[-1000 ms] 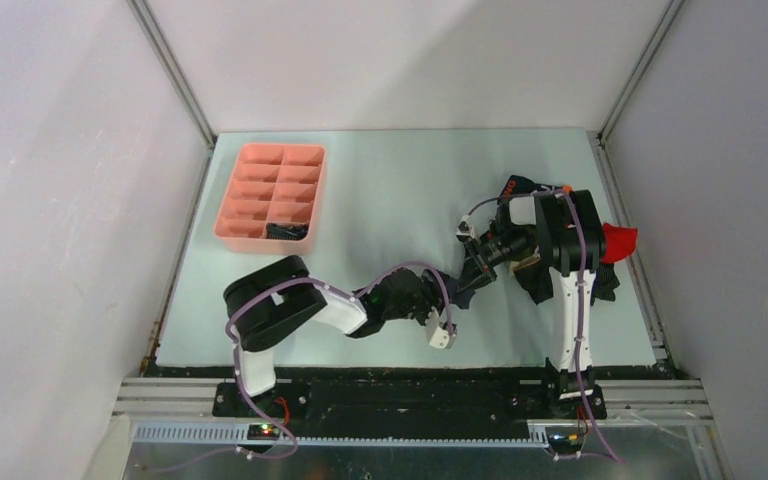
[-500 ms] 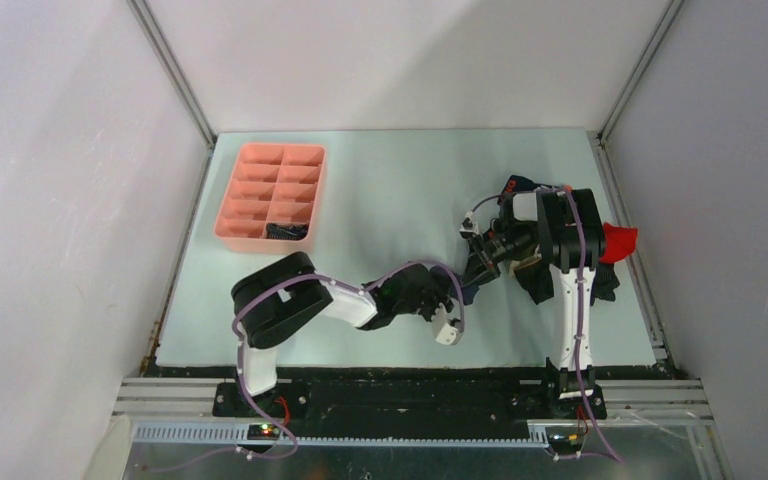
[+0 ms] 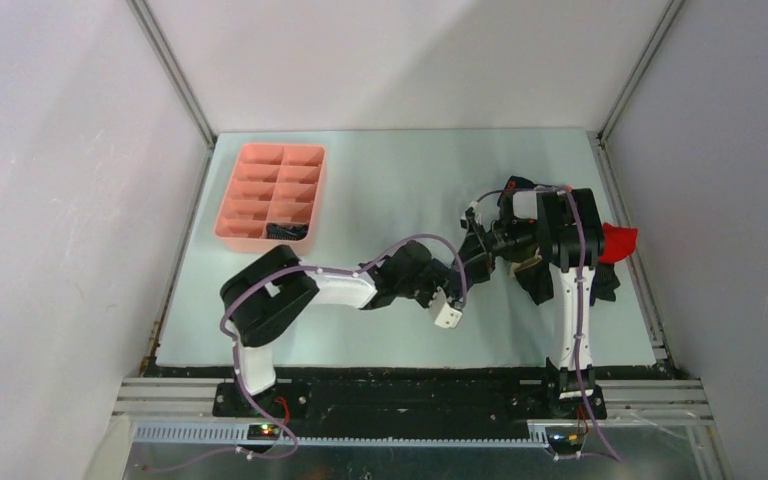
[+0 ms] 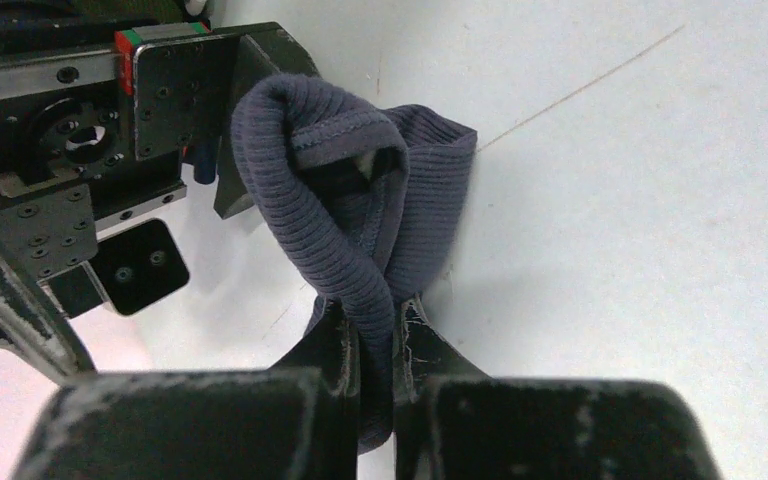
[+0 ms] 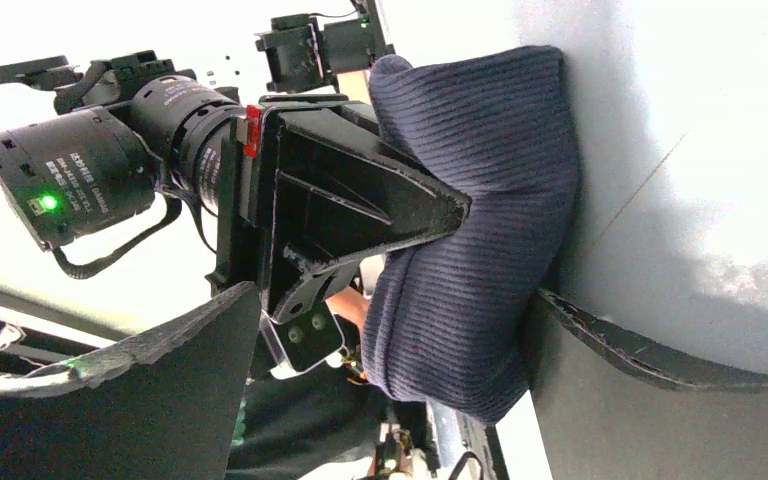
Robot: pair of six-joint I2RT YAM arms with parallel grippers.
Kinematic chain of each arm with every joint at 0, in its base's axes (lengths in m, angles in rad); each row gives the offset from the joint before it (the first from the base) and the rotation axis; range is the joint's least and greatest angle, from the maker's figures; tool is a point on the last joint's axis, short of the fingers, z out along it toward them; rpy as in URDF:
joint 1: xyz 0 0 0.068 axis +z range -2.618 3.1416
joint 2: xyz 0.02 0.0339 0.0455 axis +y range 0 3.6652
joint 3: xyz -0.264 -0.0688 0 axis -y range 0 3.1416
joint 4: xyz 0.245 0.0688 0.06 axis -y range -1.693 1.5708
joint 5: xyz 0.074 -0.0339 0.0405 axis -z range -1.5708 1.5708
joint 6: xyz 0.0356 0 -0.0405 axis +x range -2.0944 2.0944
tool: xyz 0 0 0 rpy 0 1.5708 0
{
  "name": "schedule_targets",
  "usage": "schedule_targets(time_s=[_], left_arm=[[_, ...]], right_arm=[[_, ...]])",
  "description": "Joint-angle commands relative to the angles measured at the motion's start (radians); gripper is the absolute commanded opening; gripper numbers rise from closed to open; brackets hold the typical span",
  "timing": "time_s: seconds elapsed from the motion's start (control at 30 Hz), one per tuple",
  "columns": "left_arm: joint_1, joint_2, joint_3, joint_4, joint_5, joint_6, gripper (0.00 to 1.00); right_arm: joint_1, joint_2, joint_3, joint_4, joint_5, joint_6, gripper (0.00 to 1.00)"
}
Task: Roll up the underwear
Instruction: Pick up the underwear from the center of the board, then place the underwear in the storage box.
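Stretching rightward, left end effector (image 4: 375, 335) pinches underwear (image 4: 345, 190) (navy, bunched).

I count two grippers: one left gripper (image 4: 375, 330) and one right gripper (image 5: 395, 292). One pink compartmented plastic tray (image 3: 260, 242), with two columns of cells, holds one dark cloth piece (image 3: 287, 231). One rolled navy ribbed cloth brief (image 4: 290, 210). Garment pile (image 3: 600, 285): one red cloth piece (image 3: 618, 241), one black piece with orange print (image 3: 513, 187). I cannot count the remaining dark pieces.
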Motion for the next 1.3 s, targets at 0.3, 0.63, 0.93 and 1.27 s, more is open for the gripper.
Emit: schedule_targets(time_s=[0.3, 0.63, 0.93, 1.27], left_arm=[[0.161, -0.075, 0.363, -0.791, 0.393, -0.192, 0.00], [0.268, -0.132, 0.602, -1.132, 0.444, -0.396, 0.00], [0.552, -0.116, 0.971, -1.685, 0.139, -0.035, 0.00], [0.848, -0.023, 0.966, -1.681, -0.126, 0.250, 0.00]], right_arm=[[-0.035, -0.347, -0.015, 0.230, 0.162, 0.314, 0.99], [-0.103, -0.665, 0.054, 0.345, 0.236, 0.392, 0.99], [-0.105, -0.837, 0.026, 0.277, 0.326, 0.377, 0.99], [-0.105, -0.916, -0.009, 0.270, 0.400, 0.363, 0.99]])
